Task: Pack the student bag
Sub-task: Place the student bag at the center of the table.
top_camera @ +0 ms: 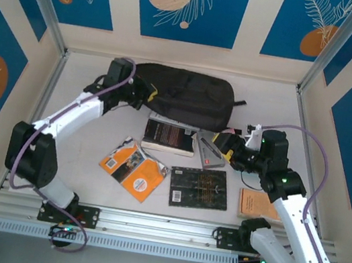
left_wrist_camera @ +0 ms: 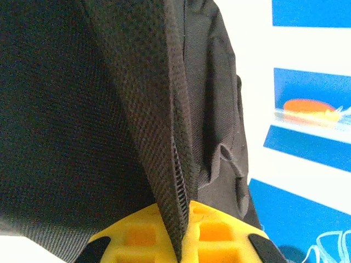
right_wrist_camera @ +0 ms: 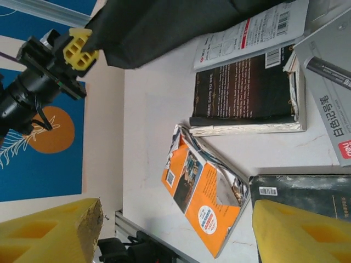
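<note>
Well, the student bag [top_camera: 182, 95] lies just beyond your left gripper [left_wrist_camera: 181, 235], whose jaws are clamped tight on a thin fold of its black fabric along the zip edge. That pinch is narrow. If you lift or pull hard, I'd expect the cloth to slide out from between the yellow fingers [left_wrist_camera: 203, 211], and the opening would flop shut. Pull sideways and the whole bag may drag, taking with it the white-backed booklet [right_wrist_camera: 247, 35] that lies partly under its edge.

Your right gripper [right_wrist_camera: 173, 233] hangs wide open with nothing in it, above the books. Framed between its fingers is the orange book [right_wrist_camera: 205, 197], its cover curled and creased. Just beside that is the flat black book [right_wrist_camera: 307, 186], and farther ahead the thick dark book [right_wrist_camera: 247, 93]. They lie close together, so a careless descent could snag the curled cover or nip two books at once.
</note>
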You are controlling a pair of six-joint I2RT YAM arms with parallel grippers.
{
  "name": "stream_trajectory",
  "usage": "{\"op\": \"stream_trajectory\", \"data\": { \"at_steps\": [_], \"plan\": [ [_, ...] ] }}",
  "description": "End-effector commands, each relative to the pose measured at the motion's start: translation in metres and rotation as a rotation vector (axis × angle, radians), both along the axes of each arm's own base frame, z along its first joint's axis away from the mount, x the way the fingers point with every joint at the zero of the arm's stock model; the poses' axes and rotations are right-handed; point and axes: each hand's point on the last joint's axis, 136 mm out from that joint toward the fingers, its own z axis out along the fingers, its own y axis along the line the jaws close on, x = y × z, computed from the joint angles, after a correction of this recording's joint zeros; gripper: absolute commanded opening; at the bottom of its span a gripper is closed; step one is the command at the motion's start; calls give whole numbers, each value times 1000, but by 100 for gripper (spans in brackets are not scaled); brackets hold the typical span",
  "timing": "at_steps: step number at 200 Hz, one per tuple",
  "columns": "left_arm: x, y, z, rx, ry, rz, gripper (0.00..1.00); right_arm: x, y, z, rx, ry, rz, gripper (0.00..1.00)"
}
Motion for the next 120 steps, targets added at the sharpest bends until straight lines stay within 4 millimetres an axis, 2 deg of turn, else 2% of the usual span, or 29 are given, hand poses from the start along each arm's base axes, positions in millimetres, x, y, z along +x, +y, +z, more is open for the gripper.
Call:
{"op": "stream_trajectory", "data": {
  "at_steps": [1, 32, 50, 66, 83, 104, 120],
  "plan": [
    [-28, -10, 6, -22, -35, -16, 0, -7, 5, -4, 42, 70, 22, 70],
    [-77, -10, -34, 110, -8, -70, 0, -6, -5, -19, 46, 164, -95, 70],
    [-97, -7, -62, 174, 18, -85, 0, -3, -9, -28, 67, 178, -175, 67],
    [-106, -10, -83, 168, 50, -97, 0, -2, -5, -37, 55, 210, -221, 69],
    [-115, -14, -98, 168, 64, -103, 0, -2, 12, -48, 74, 304, -192, 69],
    [-123, -21, -108, 185, 70, -117, 0, -4, 29, -64, 46, 403, -198, 71],
    [-126, -26, -112, 185, 66, -130, 0, -7, 31, -76, -6, 456, -269, 70]
  ]
}}
